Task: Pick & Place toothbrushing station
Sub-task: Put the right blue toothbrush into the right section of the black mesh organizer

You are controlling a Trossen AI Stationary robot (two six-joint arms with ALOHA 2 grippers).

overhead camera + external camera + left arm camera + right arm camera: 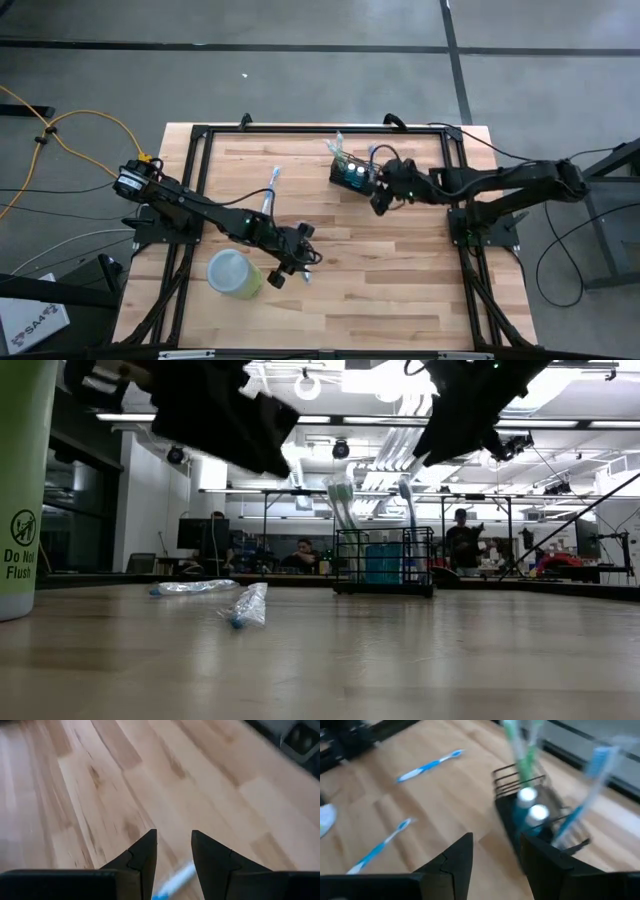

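The toothbrushing station (351, 174) is a small black wire-mesh caddy. It stands on its base at the table's far middle and holds upright green and blue toothbrushes and white-capped tubes (527, 805). My right gripper (381, 203) hangs open just right of it and above it (470, 410), touching nothing. My left gripper (303, 260) hovers open over the table's middle. In its wrist view a blue toothbrush (175, 881) lies flat on the wood below the gap (173, 834) between its fingers.
A light-green round cup (235, 272) stands near my left arm. One loose blue toothbrush (271, 188) lies flat left of the caddy, and another (246, 605) lies nearer the table's middle. Bare wood stretches along the near right (400, 290). People sit in the room beyond.
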